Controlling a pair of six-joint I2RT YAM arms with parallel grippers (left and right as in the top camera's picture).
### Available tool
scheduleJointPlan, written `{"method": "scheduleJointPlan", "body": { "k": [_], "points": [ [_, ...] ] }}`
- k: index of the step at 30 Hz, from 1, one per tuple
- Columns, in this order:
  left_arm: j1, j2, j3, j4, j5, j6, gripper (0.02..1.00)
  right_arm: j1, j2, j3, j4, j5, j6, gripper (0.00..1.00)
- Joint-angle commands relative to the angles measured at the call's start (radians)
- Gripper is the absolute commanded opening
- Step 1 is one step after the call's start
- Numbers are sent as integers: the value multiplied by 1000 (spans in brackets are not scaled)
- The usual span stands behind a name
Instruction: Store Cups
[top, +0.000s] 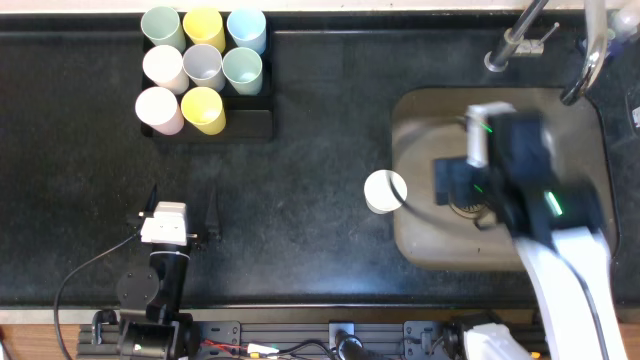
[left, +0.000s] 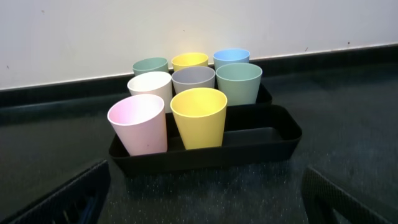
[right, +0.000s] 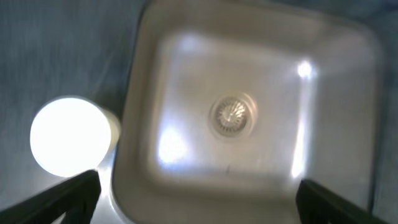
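While eight cups (top: 203, 66) sit in one tray (top: 252, 126), one white cup (top: 385, 191) stands on worktop (top: 300, 210) beside sink (top: 440, 252); left hand (top: 182, 208), right hand (right: 199, 200) both spread, empty; right wrist view shows drain (right: 232, 115).

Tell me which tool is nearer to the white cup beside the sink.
Right. The right tool hangs over the sink, just beside the white cup at its edge. The left tool sits far across the counter, in front of the cup tray.
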Motion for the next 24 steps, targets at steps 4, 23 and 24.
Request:
{"method": "scheduleJointPlan", "body": {
  "k": [4,23,24],
  "points": [
    [0,-8,-1,-3,-4,22,998,59,283,50,-7,-61,-87,996],
    [0,-8,-1,-3,-4,22,998,52,456,51,60,-232,-256,996],
    [0,-8,-1,-3,-4,22,998,48,463,51,61,-217,-256,998]
  ]
}}
